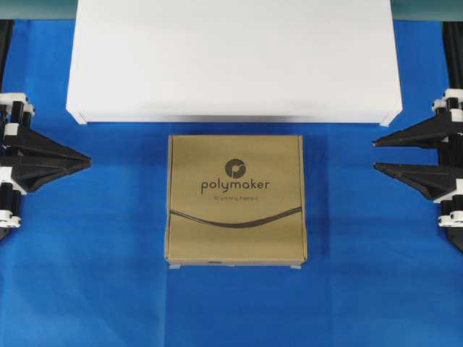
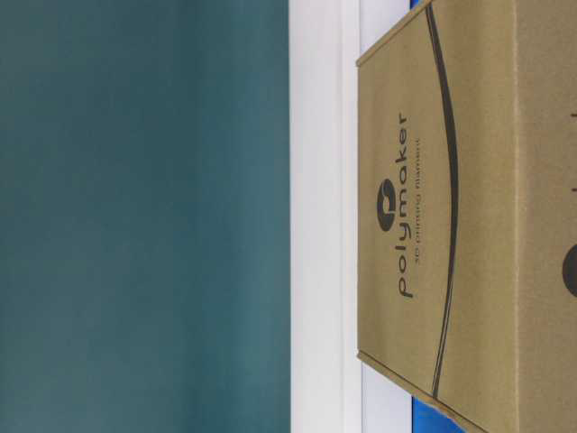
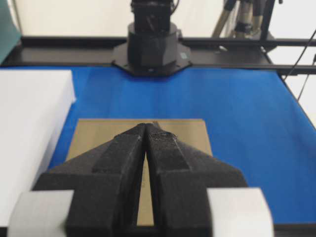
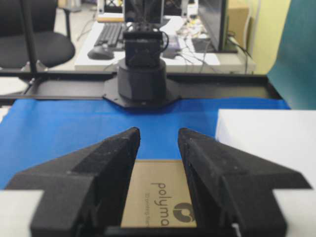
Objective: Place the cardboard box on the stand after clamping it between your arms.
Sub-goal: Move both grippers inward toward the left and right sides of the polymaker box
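Around me lies a blue mat (image 1: 108, 289) covering the table, and nothing sits on it between my claws and the cardboard box (image 1: 236, 200). From my left wrist I see the black base of my right arm (image 3: 152, 47) across the mat, with tripod legs and a dark rail behind it. From my right wrist I see my left arm's base (image 4: 142, 79), and past it a desk with a keyboard (image 4: 111, 33) and an office chair (image 4: 34, 44).

The box rests flat on the mat, centred between my arms, just in front of the stand (image 1: 231, 61) and apart from it by a narrow strip of blue. It is close to square, so I can hardly call a long axis. Its printed face looks up, the lettering running from my left side to my right, with the round logo toward the stand and the curved line toward the near edge. The table-level view is rotated and too close to add much, I think.

My left claw (image 1: 85, 163) is pinched nearly together, tips almost meeting, holding nothing. My right claw (image 1: 377, 154) shows a clear gap between its fingers, also empty. Both stand well apart from the box.
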{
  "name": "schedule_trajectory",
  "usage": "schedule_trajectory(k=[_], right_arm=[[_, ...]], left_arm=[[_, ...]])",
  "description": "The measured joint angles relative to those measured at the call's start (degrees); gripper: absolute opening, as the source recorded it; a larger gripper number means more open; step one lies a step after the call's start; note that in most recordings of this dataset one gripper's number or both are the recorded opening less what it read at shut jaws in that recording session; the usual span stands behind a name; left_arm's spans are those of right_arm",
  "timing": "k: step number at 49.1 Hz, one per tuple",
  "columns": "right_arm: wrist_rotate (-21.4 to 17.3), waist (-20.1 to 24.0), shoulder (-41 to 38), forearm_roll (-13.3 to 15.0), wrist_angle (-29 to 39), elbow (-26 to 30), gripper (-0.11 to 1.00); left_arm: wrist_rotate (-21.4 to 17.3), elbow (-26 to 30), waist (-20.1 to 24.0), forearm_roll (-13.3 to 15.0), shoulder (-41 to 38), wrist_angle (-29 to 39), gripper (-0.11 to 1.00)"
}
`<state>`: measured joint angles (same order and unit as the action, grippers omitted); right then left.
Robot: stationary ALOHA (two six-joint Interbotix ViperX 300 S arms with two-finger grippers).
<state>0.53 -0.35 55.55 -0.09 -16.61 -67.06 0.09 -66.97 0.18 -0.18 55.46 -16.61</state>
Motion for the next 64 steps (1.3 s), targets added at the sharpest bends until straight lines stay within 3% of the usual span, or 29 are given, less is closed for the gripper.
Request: schedule_trajectory(k=[4, 11, 23, 31, 36, 43, 48, 53, 59, 64], right_arm=[[-0.2, 0.0, -0.2, -0.2, 0.6, 0.1, 0.18], [-1.1, 0.0, -0.3, -1.5, 9.0, 1.9, 0.05], [-3.0, 0.0, -1.1, -1.8, 37.0, 8.6, 0.03], [-4.5, 0.0, -3.6, -1.8, 54.1, 12.4, 0.03], [-5.0, 0.0, -4.9, -1.8, 59.4, 13.2, 0.04], [-5.0, 0.0, -6.3, -1.5, 61.5, 13.4, 0.09], [-5.1, -0.7, -7.3, -1.1, 62.2, 13.4, 0.19], [-5.1, -1.8, -8.6, -0.9, 63.2, 13.4, 0.41], [-5.1, -2.3, -11.5, -0.9, 65.7, 13.4, 0.77], [-5.0, -2.4, -13.7, -0.7, 67.2, 13.4, 0.97]], left_arm=[[0.3, 1.1, 0.0, -1.5, -0.2, 1.9, 0.02], [0.4, 4.3, 0.0, -2.2, -0.7, 9.1, 0.00], [0.2, 12.0, -0.1, -2.3, -2.5, 32.6, 0.00], [0.1, 14.2, -0.1, -2.3, -3.2, 42.9, 0.00], [-0.4, 14.3, -0.1, -2.4, -4.0, 46.0, 0.00], [-0.3, 14.3, 0.3, -2.5, -6.2, 48.4, 0.00], [-0.4, 14.3, 0.4, -2.5, -8.0, 48.9, 0.00], [-0.5, 14.3, 0.4, -2.5, -10.0, 48.9, 0.06], [-0.4, 14.2, 0.5, -2.5, -12.3, 48.9, 0.38], [0.5, 13.5, 0.5, -2.5, -13.5, 48.1, 0.69]])
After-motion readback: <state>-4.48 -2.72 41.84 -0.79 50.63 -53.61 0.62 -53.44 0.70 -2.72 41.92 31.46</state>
